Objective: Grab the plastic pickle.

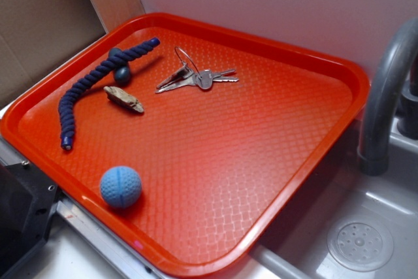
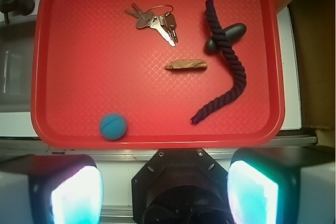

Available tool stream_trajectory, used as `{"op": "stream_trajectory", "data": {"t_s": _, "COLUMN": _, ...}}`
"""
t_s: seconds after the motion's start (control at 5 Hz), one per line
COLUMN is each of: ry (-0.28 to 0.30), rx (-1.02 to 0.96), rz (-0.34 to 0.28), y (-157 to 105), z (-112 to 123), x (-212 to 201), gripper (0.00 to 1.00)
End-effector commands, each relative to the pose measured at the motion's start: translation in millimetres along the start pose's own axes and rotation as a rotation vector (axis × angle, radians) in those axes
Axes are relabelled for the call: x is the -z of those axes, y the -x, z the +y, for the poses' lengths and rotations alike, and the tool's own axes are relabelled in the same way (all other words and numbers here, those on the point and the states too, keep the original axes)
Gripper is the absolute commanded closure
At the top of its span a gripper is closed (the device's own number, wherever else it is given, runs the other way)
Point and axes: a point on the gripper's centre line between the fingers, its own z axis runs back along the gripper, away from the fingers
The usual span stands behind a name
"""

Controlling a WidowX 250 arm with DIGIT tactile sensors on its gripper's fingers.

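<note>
The plastic pickle (image 2: 231, 33) lies at the far right of a red tray (image 2: 157, 141), well ahead of the gripper (image 2: 164, 192), whose jaws stand wide apart and empty over the tray's near rim in the wrist view. A thick navy rope (image 2: 226, 56) crosses over the pickle, hiding its middle, so that one rounded end shows on each side of the braid. The pickle is small, smooth and dark blue-green, a stubby oblong smaller than the light blue ball (image 2: 113, 126) at the tray's near left. Counted on the tray: one pickle, one rope, one ball, one brown wood-like sliver (image 2: 186, 65) just beside the rope, and one bunch of keys (image 2: 154, 21) on a ring. A grey sink (image 1: 366, 227) with a tap (image 1: 385, 89) adjoins the tray.
</note>
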Motion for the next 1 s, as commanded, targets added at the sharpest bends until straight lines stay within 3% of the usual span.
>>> {"op": "stream_trajectory", "data": {"t_s": 0.0, "ry": 0.0, "rx": 0.0, "rz": 0.0, "y": 0.0, "z": 0.0, "x": 0.0, "gripper": 0.0}}
{"op": "stream_trajectory", "data": {"t_s": 0.2, "ry": -0.053, "rx": -0.247, "rz": 0.075, "y": -46.6, "z": 48.9, "x": 51.8, "gripper": 0.0}}
{"op": "stream_trajectory", "data": {"t_s": 0.4, "ry": -0.02, "rx": -0.499, "rz": 0.073, "y": -81.4, "z": 80.7, "x": 87.6, "gripper": 0.0}}
{"op": "stream_trajectory", "data": {"t_s": 0.6, "ry": -0.093, "rx": -0.745, "rz": -0.009, "y": -118.3, "z": 106.7, "x": 124.4, "gripper": 0.0}}
{"op": "stream_trajectory", "data": {"t_s": 0.8, "ry": -0.153, "rx": -0.986, "rz": -0.041, "y": -123.4, "z": 120.7, "x": 164.4, "gripper": 0.0}}
